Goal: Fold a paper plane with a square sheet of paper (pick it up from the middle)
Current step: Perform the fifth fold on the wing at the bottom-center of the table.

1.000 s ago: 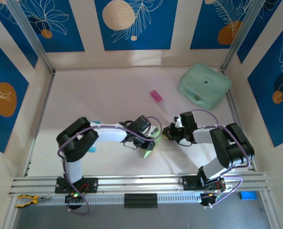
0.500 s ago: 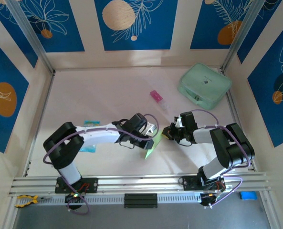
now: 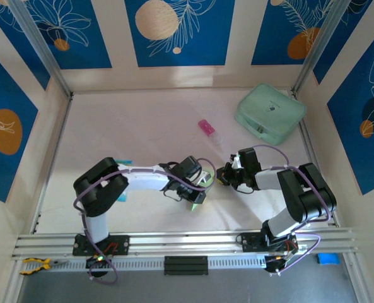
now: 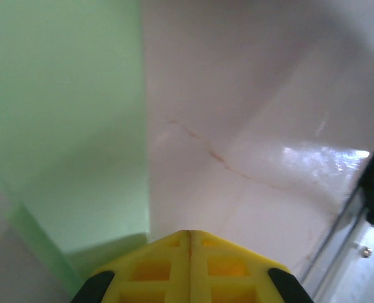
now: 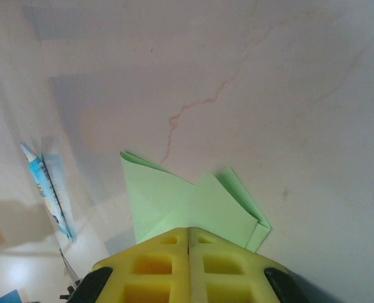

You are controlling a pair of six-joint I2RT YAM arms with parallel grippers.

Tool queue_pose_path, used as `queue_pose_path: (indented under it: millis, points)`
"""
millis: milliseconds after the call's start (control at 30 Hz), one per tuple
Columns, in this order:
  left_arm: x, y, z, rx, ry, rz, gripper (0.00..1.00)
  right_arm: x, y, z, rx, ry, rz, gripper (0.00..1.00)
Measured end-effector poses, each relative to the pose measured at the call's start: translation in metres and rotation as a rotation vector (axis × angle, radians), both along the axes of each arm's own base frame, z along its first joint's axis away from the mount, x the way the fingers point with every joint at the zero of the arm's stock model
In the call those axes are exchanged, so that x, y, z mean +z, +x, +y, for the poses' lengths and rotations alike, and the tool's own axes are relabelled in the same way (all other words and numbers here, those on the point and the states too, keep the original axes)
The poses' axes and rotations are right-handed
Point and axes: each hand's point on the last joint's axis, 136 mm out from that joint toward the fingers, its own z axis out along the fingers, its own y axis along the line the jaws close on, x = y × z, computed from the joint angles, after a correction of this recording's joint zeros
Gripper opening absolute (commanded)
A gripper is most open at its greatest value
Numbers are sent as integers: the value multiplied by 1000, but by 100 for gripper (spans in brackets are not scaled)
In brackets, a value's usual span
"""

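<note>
The sheet of paper, pale lime-green and partly folded into overlapping flaps, lies on the table between the two arms. My right gripper is at its right edge. In the right wrist view the folded paper fans out from the tips of my right gripper, which is shut on it. My left gripper sits low over the paper's left part. In the left wrist view its yellow jaws are shut, with the paper spread just left of the tips.
A mint-green case stands at the back right. A pink-and-white tube lies behind the grippers. A blue-and-white packet lies to the left, near the left arm's elbow. Metal rails run along the near edge.
The left arm drew back to the left, exposing more of the paper, then reached right again; its gripper now covers more of the paper. The right arm has stayed still.
</note>
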Motion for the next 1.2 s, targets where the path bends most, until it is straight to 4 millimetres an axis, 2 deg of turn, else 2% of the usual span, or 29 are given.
queue_pose_path:
  millis: [67, 467, 667, 700, 767, 867, 967, 1067, 1200]
  points:
    - [-5, 0, 3, 4, 11, -3, 2, 0, 0, 0, -1, 1, 0, 0]
    - [-5, -2, 5, 26, -53, -29, 3, 0, 0, 0, 4, 1, -3, 0]
    - [-1, -13, 20, 44, -52, -9, 4, 1, 0, -1, 10, 5, -5, 0]
    - [2, -13, 25, 55, -50, -18, 7, 1, 0, -1, 12, 5, -7, 0]
    - [12, -9, 36, 103, -56, -65, 13, 1, -1, -1, 22, 7, -10, 0]
    - [33, 1, 57, 189, -94, -128, 13, 2, -2, 0, 41, 12, -13, 0]
    - [45, 21, 69, 271, -123, -155, 14, 4, -4, 3, 67, 19, -12, 2]
    - [44, 31, 73, 305, -121, -157, 16, 11, 0, 9, 100, 33, -28, 4]
    - [34, 31, 72, 319, -109, -127, 18, 23, 4, 19, 138, 44, -61, 10]
